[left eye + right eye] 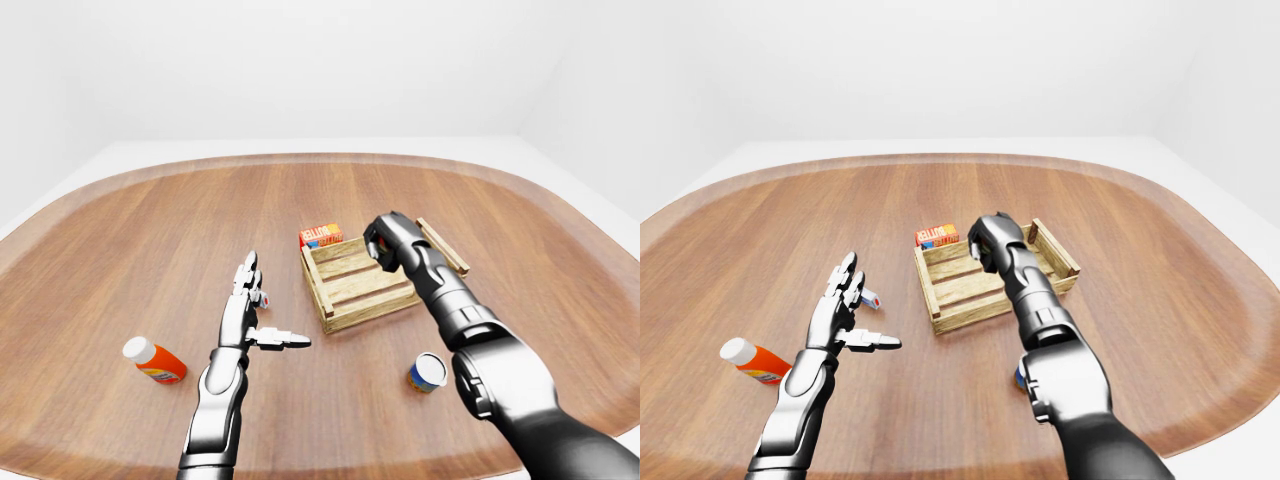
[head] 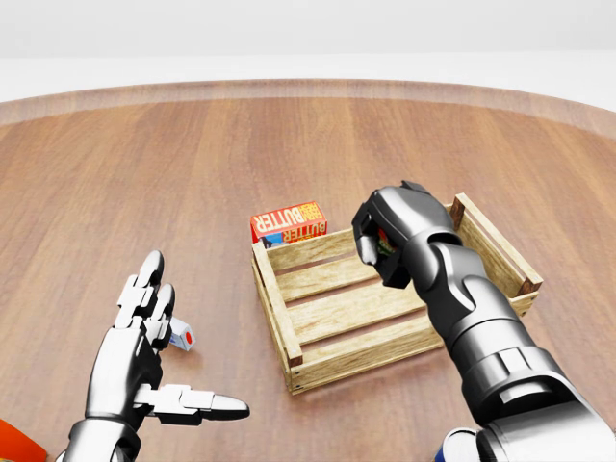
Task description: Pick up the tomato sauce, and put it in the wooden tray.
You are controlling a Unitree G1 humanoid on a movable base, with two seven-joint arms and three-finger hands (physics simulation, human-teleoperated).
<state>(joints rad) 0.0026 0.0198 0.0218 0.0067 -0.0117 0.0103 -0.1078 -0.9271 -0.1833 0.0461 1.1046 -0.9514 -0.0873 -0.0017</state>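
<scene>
White walls and pale floor surround a big rounded wooden table (image 1: 150,230). Tomato sauce (image 2: 387,243): only a red-green sliver shows, clamped inside the right hand (image 2: 385,241), fingers (image 2: 365,248) curled tight round it, held above the wooden tray (image 2: 279,298), over its far-right part. Whether it touches the slats can't be told. Tray sits about mid-table, slatted bottom bare where visible.

Butter box (image 2: 288,222), red w/ orange lettering, lies just beside the tray's far-left corner, on the side toward the table's far edge.

Left hand (image 2: 144,361) hovers toward the near edge, left of the tray, fingers spread wide, thumb out sideways, holding nothing. Small white item w/ red end (image 2: 182,338) lies on the table just beyond those fingers, partly hidden by them.

Orange bottle w/ white cap (image 1: 154,361) lies on its side nearer the table's left edge, well apart from the tray. Blue-walled cup or can w/ pale top (image 1: 427,372) stands toward the near edge, beside the right forearm.
</scene>
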